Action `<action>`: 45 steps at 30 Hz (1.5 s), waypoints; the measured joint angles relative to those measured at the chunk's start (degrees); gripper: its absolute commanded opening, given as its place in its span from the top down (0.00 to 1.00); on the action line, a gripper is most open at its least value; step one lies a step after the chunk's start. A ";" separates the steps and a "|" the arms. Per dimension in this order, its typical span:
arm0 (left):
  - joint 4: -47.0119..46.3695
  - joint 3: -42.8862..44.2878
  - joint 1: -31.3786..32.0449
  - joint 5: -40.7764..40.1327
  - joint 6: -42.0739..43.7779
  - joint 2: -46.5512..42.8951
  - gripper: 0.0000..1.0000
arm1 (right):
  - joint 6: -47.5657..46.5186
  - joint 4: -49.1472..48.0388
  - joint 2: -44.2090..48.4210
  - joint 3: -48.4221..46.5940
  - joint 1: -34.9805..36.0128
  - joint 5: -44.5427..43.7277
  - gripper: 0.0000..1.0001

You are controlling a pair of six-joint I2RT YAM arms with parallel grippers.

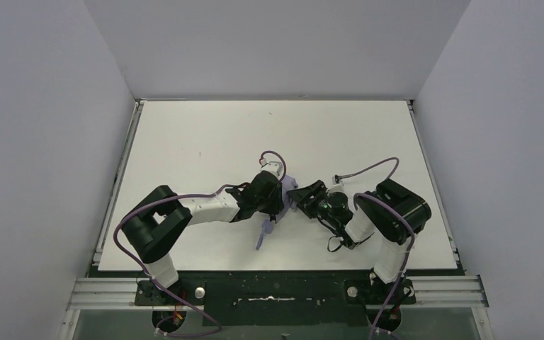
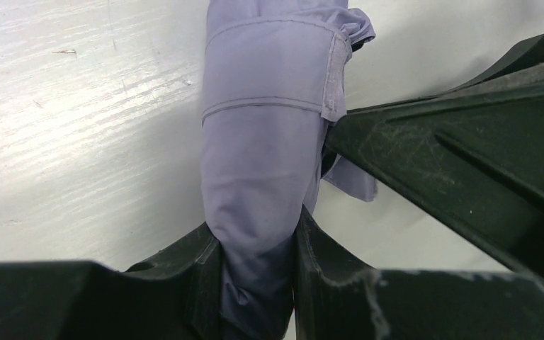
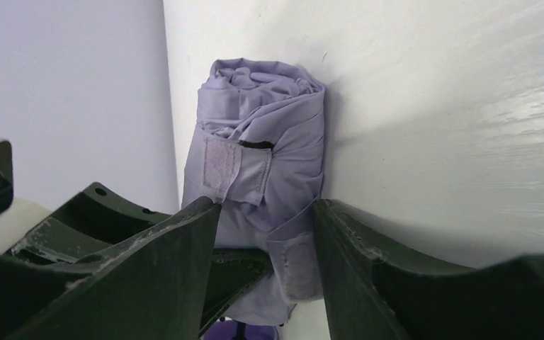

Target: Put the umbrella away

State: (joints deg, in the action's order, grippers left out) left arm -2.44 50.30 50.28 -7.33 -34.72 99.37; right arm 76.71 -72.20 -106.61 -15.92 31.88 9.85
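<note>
The left arm [image 1: 209,207] and right arm [image 1: 395,211] reach inward; left jaws pinch the umbrella [image 2: 269,177], right jaws straddle it, wider.

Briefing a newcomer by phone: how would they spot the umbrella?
On the white table, find where the left pincer and right pincer meet. The umbrella sits between them: a rolled lavender fabric bundle, the only cloth thing there.

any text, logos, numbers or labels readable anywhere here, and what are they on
None: no readable text in any view.
The umbrella and its strap are plain lavender, with no logo or tag.
The left gripper and right gripper show only scratches on black plastic.
The table carries no lettering.
</note>
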 measured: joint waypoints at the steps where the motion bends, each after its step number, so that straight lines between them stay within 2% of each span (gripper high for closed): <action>1: 0.00 0.00 0.02 0.00 0.00 0.00 1.00 | -1.33 1.42 1.14 0.00 0.04 0.09 0.44; 9: 0.00 0.00 0.02 0.00 0.00 0.02 1.00 | -12.79 13.86 7.30 -3.26 -1.97 3.54 0.40; 19: 0.00 0.00 0.02 0.00 0.00 0.02 1.00 | -20.70 18.16 7.69 -5.77 -5.88 11.65 0.42; 27: 0.00 0.00 0.02 0.00 0.00 0.00 1.00 | -21.62 19.89 8.61 -5.25 -6.64 15.65 0.43; 35: 0.00 0.00 0.04 0.00 0.00 0.02 1.00 | -23.56 40.26 21.64 -4.39 -4.24 9.62 0.40; 38: 0.00 0.00 0.04 0.00 0.00 0.04 1.00 | -23.89 45.22 24.52 -4.39 -3.91 8.57 0.40; 41: 0.26 0.22 0.04 0.02 0.04 0.13 1.00 | -24.02 45.70 24.50 -4.52 -3.91 9.31 0.40; 45: 0.26 0.24 0.04 0.02 0.07 0.17 1.00 | -23.08 41.33 21.33 -4.74 -4.02 12.26 0.41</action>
State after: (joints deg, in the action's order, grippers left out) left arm -2.17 50.54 50.33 -7.31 -34.65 99.55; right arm 53.63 -30.87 -85.27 -20.67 27.86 22.11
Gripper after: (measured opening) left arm 0.252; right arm 0.592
